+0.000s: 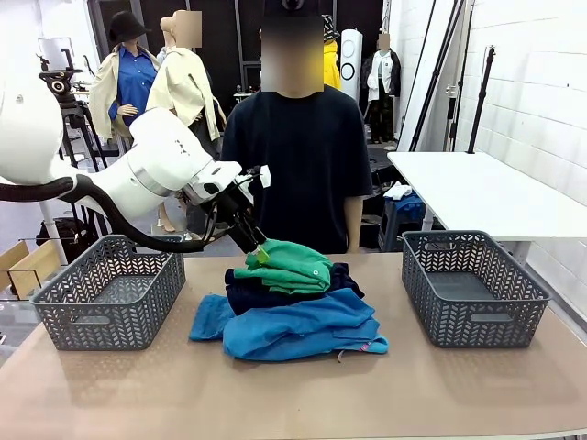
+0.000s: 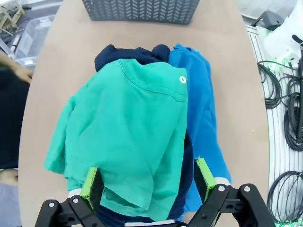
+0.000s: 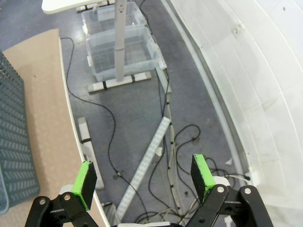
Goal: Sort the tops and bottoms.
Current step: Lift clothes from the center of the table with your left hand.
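Counter (image 1: 293, 399): tan, a person (image 1: 303, 156) in a black T-shirt standing at its far side.

Left arm (image 1: 147, 174): reaches in over the counter's middle.

Baskets: one grey basket (image 1: 138, 312) at the left end, a second grey basket (image 1: 472, 316) at the right end, well apart.

Pile between the baskets, stacked:
- blue bottoms (image 1: 303, 332) lowest, at the front, with a lighter blue fold (image 1: 209, 318) sticking out left
- navy top (image 1: 252, 295) lying on them
- green shorts (image 1: 289, 266) uppermost, with a waistband.

Left gripper (image 1: 260, 249): at the green shorts' left edge. In the left wrist view its fingers (image 2: 92, 187) are spread wide to either side of the green cloth, with nothing clamped.

Right gripper (image 3: 144, 177): fingers spread wide and empty, over cabled floor beside the counter's edge.

Pink tag (image 1: 367, 347): at the pile's front right corner.
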Robot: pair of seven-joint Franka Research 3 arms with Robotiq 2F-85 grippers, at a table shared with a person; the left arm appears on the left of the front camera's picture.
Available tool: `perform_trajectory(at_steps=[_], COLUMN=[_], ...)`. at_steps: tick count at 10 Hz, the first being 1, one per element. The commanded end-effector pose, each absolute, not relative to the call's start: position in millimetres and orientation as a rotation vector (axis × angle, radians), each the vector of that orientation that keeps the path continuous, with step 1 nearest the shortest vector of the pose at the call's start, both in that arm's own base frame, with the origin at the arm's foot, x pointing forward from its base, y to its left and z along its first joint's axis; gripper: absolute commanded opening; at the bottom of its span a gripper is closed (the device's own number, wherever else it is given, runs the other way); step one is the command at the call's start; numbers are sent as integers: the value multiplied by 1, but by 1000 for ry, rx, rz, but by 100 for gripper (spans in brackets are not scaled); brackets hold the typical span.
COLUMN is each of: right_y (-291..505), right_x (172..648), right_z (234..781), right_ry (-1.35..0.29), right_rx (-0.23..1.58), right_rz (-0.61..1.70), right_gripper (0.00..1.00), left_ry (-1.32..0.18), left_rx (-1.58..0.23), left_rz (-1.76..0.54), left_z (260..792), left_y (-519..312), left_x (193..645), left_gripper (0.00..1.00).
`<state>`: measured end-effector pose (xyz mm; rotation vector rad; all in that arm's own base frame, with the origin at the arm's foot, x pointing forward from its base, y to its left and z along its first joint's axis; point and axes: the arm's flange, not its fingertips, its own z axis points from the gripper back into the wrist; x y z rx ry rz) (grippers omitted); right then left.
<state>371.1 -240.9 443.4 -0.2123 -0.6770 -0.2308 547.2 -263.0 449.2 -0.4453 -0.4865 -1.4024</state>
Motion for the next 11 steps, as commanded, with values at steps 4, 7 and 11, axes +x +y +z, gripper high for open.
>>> perform_trajectory(at_steps=[4,7,11], right_y=[-242,-242,-242], right_x=[370,370,370], right_z=[443,443,443], right_ry=[-670,-670,-670], right_rx=[-209,-209,-209], right_rz=[-228,-228,-228], right_gripper=[100,100,100], left_ry=[-435,-416,-419], left_rx=[-463,-459,-466], left_rz=[-1496,-1497,-1492], left_z=[420,408,408], left_y=[-275,-279,-278], left_x=[552,553,552], left_gripper=[100,76,0])
